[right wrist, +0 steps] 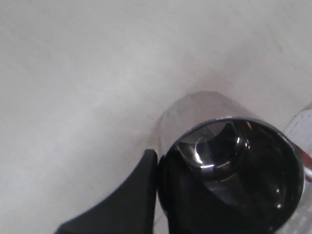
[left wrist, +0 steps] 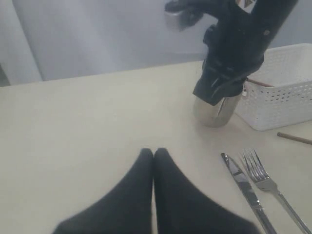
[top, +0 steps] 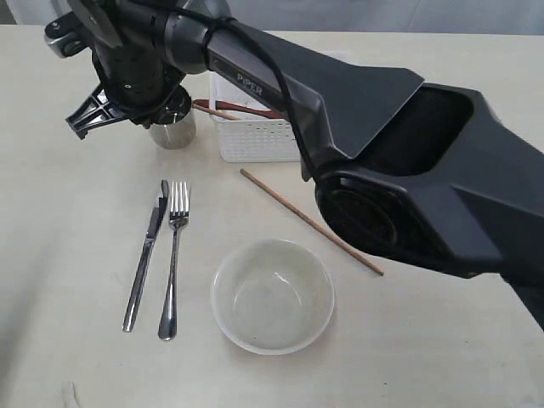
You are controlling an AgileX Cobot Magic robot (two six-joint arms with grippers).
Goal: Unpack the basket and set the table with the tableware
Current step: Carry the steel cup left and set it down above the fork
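your right hand [right wrist: 158, 165] grips the steel cup [top: 174, 129] by its rim; cup sits upright on the desk [top: 76, 221], just beside the white basket [top: 255, 141]. your left hand [left wrist: 153, 158] is clenched, empty, above desk.

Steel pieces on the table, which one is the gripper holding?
The cup, upright beside the basket, rim pinched by the right gripper; knife and fork lie flat, untouched.

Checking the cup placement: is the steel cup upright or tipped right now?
Upright: the steel cup stands on its base on the table, mouth up, the right gripper pinching its rim.
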